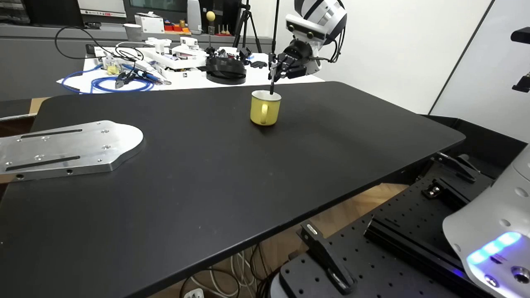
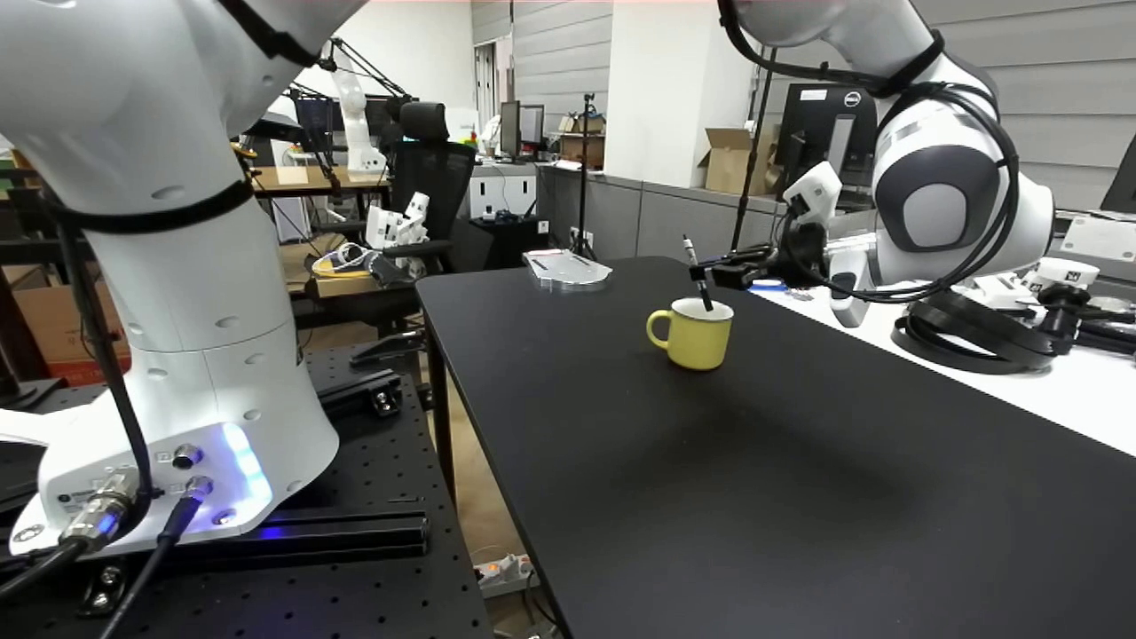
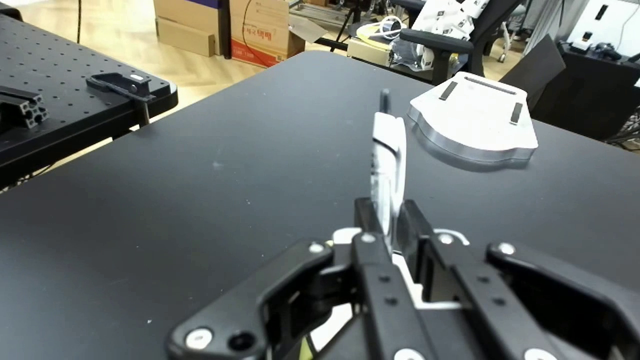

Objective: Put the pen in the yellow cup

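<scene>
Presently the pen is at the yellow cup, standing close to upright with a slight lean, its dark lower end down in the cup's mouth in both exterior views; whether it touches the bottom cannot be made out. Its whitish barrel and dark upper tip rise above the gripper, whose fingers are set narrow and pinch the pen along its middle, above the rim and apart from it. The cup sits upright on a black table, its handle turned toward the camera in an exterior view; in the wrist view most of it is hidden behind the gripper. From the gripper extends the white arm, black cables strapped along it. Well apart from the cup, a flat silver metal plate lies on the same table. Past one edge, a white table bears a black round object and a coil of blue cable. Across the black table from that, the robot's base stands on a perforated black platform. The wrist view also shows a cardboard box on a wooden floor.
</scene>
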Controlling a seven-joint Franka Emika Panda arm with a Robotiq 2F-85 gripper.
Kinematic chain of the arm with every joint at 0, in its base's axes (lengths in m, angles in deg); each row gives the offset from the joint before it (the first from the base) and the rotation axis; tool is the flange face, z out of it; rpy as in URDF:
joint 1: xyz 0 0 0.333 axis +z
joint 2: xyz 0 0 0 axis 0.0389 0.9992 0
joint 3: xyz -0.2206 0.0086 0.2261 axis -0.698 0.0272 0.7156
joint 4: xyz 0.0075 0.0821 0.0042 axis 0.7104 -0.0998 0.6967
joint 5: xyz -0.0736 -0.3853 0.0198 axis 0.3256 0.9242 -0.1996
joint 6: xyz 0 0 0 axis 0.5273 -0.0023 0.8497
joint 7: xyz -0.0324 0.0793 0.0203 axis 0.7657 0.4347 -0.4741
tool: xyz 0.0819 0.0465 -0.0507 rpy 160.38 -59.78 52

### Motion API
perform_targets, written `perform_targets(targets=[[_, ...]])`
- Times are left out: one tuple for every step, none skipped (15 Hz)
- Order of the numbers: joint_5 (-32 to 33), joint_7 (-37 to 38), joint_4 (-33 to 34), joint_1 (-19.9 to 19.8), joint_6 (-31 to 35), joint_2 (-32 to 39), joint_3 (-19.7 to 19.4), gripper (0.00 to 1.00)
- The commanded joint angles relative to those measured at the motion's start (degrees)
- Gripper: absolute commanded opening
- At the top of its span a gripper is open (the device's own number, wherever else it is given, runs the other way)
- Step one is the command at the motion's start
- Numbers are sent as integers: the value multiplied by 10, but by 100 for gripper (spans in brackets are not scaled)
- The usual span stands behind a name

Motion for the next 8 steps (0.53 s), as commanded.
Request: perform_targets(targets=[[1,-2,26,5,0,10,-1,4],[0,-4,27,6,-1,7,1,41],[-2,-7,29,5,-7,1,4,41],[-2,-12,31,6,-10,-9,6,46],[-3,-16,34,7,-12,-17,8,54],[-2,-22,37,7,-17,-31,11,60],[-1,-27,40,7,-22,-42,12,68],[2,-34,39,8,-26,-58,12,74]])
